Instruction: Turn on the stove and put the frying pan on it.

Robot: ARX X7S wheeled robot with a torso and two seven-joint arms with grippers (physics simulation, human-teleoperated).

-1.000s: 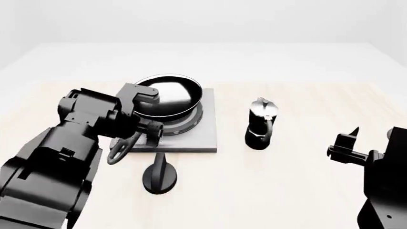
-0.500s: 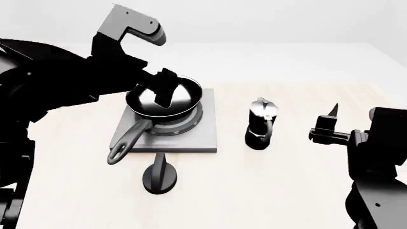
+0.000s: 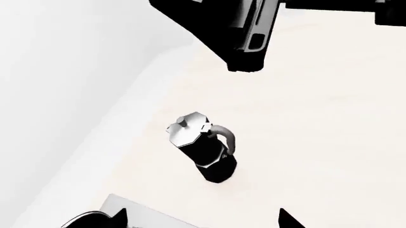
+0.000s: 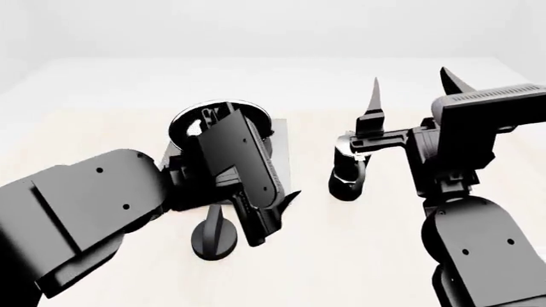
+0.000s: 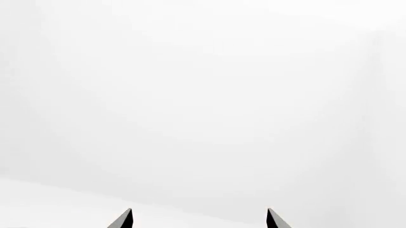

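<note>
The frying pan (image 4: 186, 123) sits on the stove (image 4: 280, 160); my left arm hides most of both, including the pan's handle. The black knob (image 4: 213, 238) stands in front of the stove plate, just left of my left gripper (image 4: 277, 214). That gripper hangs over the table beside the plate's near right corner, open and holding nothing. In the left wrist view the left gripper (image 3: 201, 219) shows two wide-apart tips over a stove corner (image 3: 142, 216) and the pan's dark edge (image 3: 82, 222). My right gripper (image 4: 413, 86) is raised, pointing up, open and empty. In its own view the right gripper (image 5: 199, 219) faces only blank wall.
A black moka pot (image 4: 347, 174) with a silver lid stands right of the stove, partly behind my right wrist; the left wrist view shows this moka pot (image 3: 204, 147) too. My right arm (image 3: 247, 38) crosses that view's far side. Pale wooden tabletop (image 4: 358, 256) lies all around.
My left arm swung down from above the pan and now lies across the stove. My right arm rose, its gripper now pointing up. The pan has stayed on the burner.
</note>
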